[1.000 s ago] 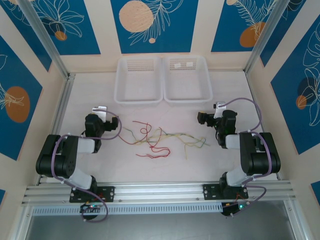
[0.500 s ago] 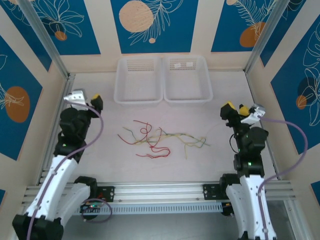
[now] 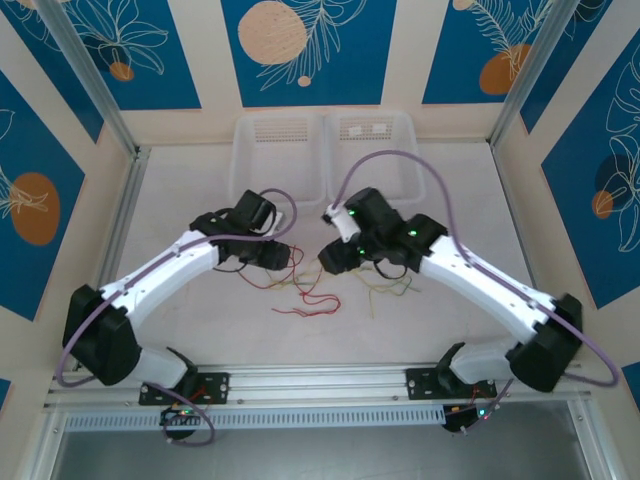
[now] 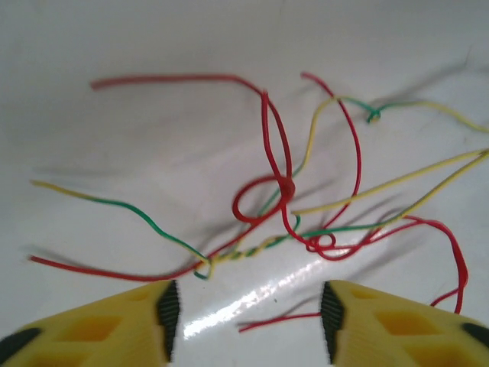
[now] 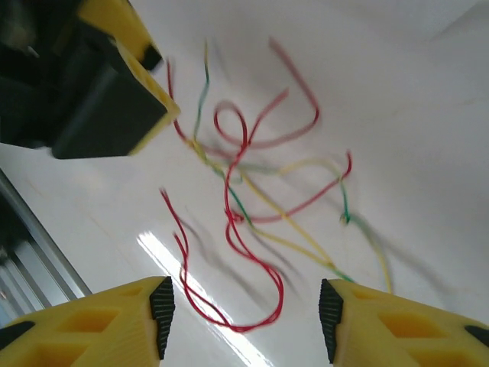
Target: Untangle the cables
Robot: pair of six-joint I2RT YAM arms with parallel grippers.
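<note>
The cables (image 3: 305, 308) lie in a loose tangle of thin red and yellow-green strands at mid-table. My left gripper (image 3: 281, 252) hovers over the tangle's left part and my right gripper (image 3: 331, 258) over its middle, close together. In the left wrist view the cables (image 4: 284, 187) cross in a red knot ahead of the open left gripper (image 4: 248, 321); one loose red end lies on the table between its fingers (image 4: 114, 329). In the right wrist view the open right gripper (image 5: 246, 317) straddles a red loop of the cables (image 5: 229, 206), untouched. The left gripper (image 5: 114, 84) shows at upper left.
Two white plastic trays (image 3: 278, 150) (image 3: 375, 140) stand side by side at the back of the table. Metal frame rails run along the left edge (image 3: 125, 200) and the near edge (image 3: 320, 378). Purple arm cables (image 3: 400, 158) arch above the right arm.
Both arms have swung from the table's sides in to the middle and raised their grippers over the tangle. The cables lie much as they did before.
</note>
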